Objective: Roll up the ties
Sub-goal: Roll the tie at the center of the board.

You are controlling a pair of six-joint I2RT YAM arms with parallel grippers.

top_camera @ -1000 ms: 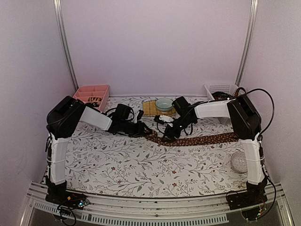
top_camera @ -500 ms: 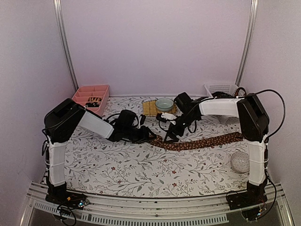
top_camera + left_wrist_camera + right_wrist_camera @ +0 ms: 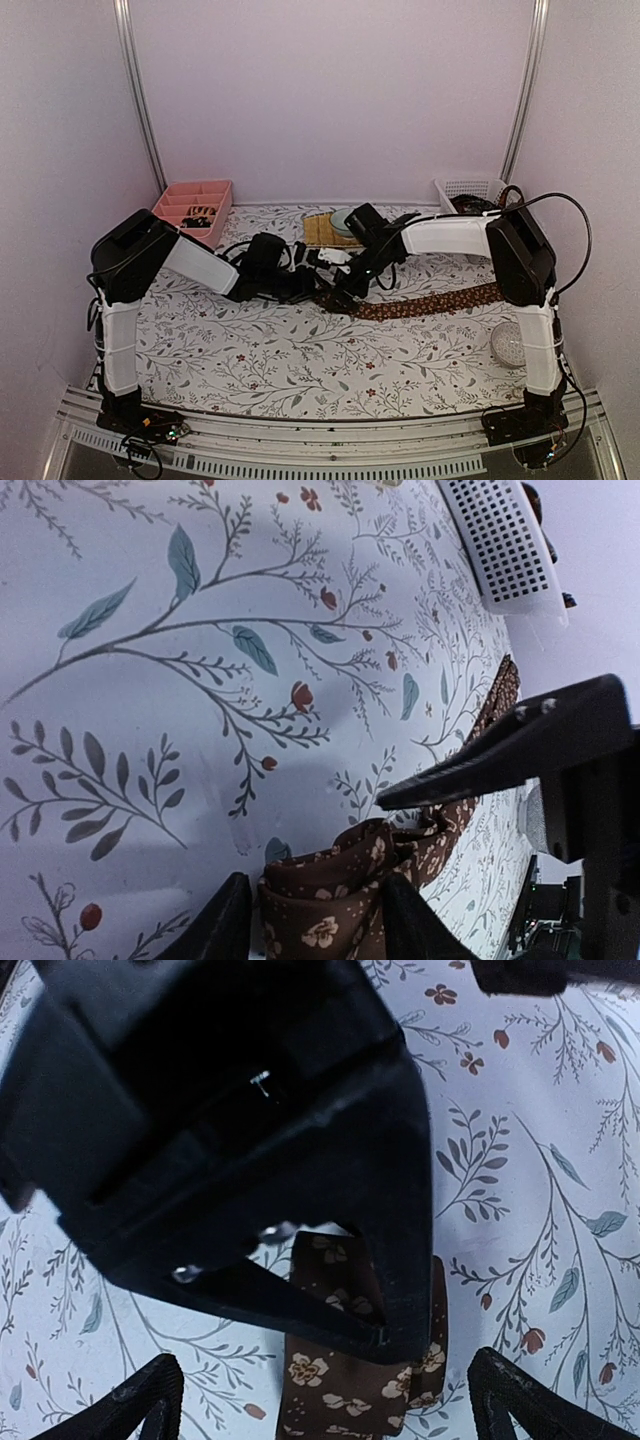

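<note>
Top external view: where does the tie (image 3: 430,300) lie?
— Flat across the floral table (image 3: 250,350), running from the right side toward the middle. Both arms meet at its left end, the left gripper (image 3: 318,285) just beside the right gripper (image 3: 338,295). A pink tray (image 3: 185,195) sits far left and a white basket (image 3: 470,187) far right.

Left wrist view: how do the jaws stand?
— Part open around the tie's folded end (image 3: 330,905), with a finger (image 3: 228,920) on either side of the fold. The strip trails away to the right.

And the right wrist view?
— Its fingertips (image 3: 150,1395) are spread wide and hold nothing. The tie (image 3: 350,1370) lies between them on the table. A large black shape (image 3: 250,1110) fills the upper part of the picture.
</note>
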